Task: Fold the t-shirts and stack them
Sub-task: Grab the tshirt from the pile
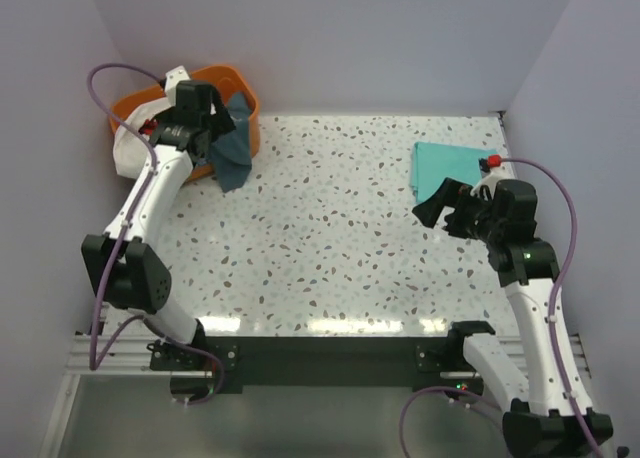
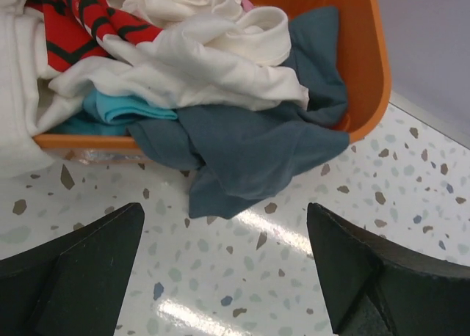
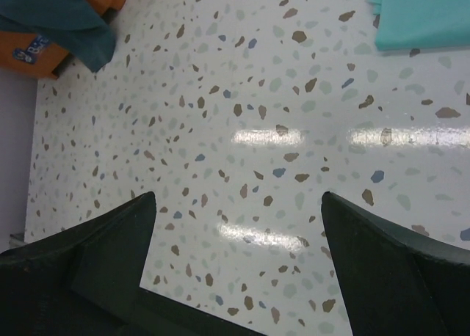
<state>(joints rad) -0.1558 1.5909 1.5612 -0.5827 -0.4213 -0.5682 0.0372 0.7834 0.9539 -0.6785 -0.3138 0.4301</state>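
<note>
counts are logged | table (image 1: pixel 330 238) x1 | teal t-shirt (image 1: pixel 452 166) x1 | orange basket (image 2: pixel 367 64) x1 | dark grey-blue t-shirt (image 2: pixel 250 152) x1 | light blue garment (image 2: pixel 121 108) x1 | cream-white pieces (image 2: pixel 213 64): number cannot be told | arms x2: left arm (image 1: pixel 150 203), right arm (image 1: pixel 530 288) | grippers x2: left gripper (image 2: pixel 224 211), right gripper (image 3: pixel 236 196)

Bright, even light falls from overhead, and the glossy worktop (image 1: pixel 330 228) throws it back — a row of white streaks along its near edge in the top view, and similar smears of glare in both wrist views. Shadows are faint and soft-edged. The walls (image 1: pixel 330 38) carry a pale lilac cast. In the left wrist view the cream-white t-shirt (image 2: pixel 220 64) is close to washed out, though its folds read sharply. The left fingers (image 2: pixel 81 270) and right fingers (image 3: pixel 88 270) are near-black — surface detail lost, edges slightly soft.
</note>
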